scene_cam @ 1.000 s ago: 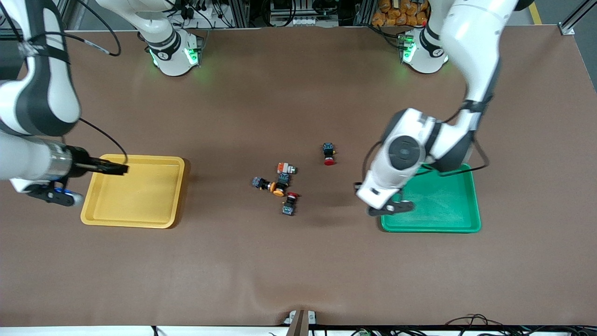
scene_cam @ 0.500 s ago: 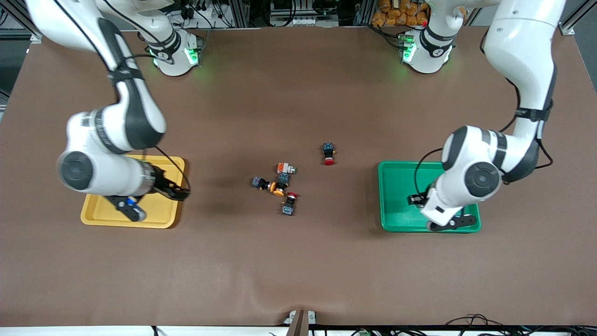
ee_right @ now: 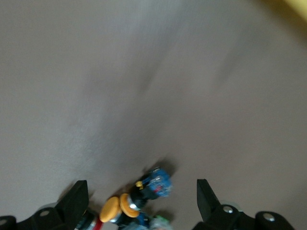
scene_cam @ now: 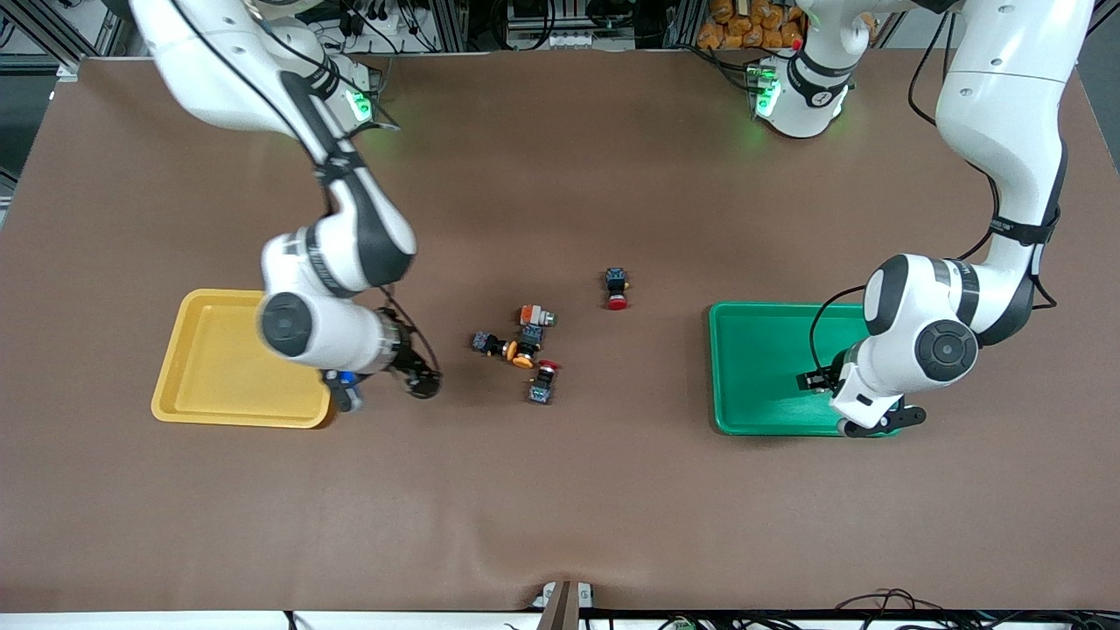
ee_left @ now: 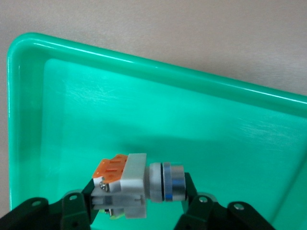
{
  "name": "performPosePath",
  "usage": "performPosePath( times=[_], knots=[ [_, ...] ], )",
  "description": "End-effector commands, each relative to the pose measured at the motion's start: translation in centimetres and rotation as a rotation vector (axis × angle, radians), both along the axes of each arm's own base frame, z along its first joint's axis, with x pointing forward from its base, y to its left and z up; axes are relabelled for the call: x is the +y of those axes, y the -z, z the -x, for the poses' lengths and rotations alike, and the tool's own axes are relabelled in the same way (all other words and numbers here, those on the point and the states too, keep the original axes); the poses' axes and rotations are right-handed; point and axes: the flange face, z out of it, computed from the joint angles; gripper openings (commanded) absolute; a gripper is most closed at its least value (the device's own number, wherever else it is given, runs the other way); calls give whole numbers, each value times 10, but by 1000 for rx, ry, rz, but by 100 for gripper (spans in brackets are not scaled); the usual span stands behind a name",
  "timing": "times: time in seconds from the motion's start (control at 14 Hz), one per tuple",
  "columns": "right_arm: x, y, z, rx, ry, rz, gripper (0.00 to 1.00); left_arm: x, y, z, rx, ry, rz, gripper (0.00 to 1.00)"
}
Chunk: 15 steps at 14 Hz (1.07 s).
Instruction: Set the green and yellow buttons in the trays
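A yellow tray [scene_cam: 219, 367] sits on the brown counter [scene_cam: 560, 490] toward the right arm's end, nothing visible in it. Just beside it, over bare counter between tray and switch cluster, hangs the right end effector [scene_cam: 418, 378] — fingers [ee_right: 76, 199] spread wide, gripping nothing. At mid-counter lies a tight cluster: a white-bodied switch with orange and green parts [scene_cam: 537, 316], two dark-bodied switches with orange-yellow caps [scene_cam: 512, 348] touching one another, and a red-capped switch [scene_cam: 543, 380] nearest the front camera. A second red-capped switch [scene_cam: 617, 289] lies apart, toward the green tray [scene_cam: 752, 367]. Over that tray, at the left arm's end, the left end effector [scene_cam: 818, 381] is clamped on a white-bodied switch with an orange part [ee_left: 125, 184] — held above the tray floor, its shadow falling inside the rim.
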Motion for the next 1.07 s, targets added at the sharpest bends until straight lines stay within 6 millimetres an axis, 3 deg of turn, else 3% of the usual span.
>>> performPosePath(
  times=[0.0,0.14,0.36,0.5,0.57,0.93,1.0],
  knots=[
    [22,29,-2,-21,110,-7,100,22,15,14,-29,18,-27,0],
    [46,47,10,-13,144,4,100,29,34,25,-54,20,-18,0],
    [64,69,33,38,173,38,100,30,36,27,-52,19,-18,0],
    [72,75,44,59,195,57,100,31,37,27,-49,16,-18,62],
    [77,77,47,64,201,60,100,31,37,27,-48,13,-18,100],
    [72,92,58,84,187,92,100,33,25,22,-68,10,-19,100],
    [71,93,57,84,184,92,91,31,18,21,-76,9,-20,100]
  ],
)
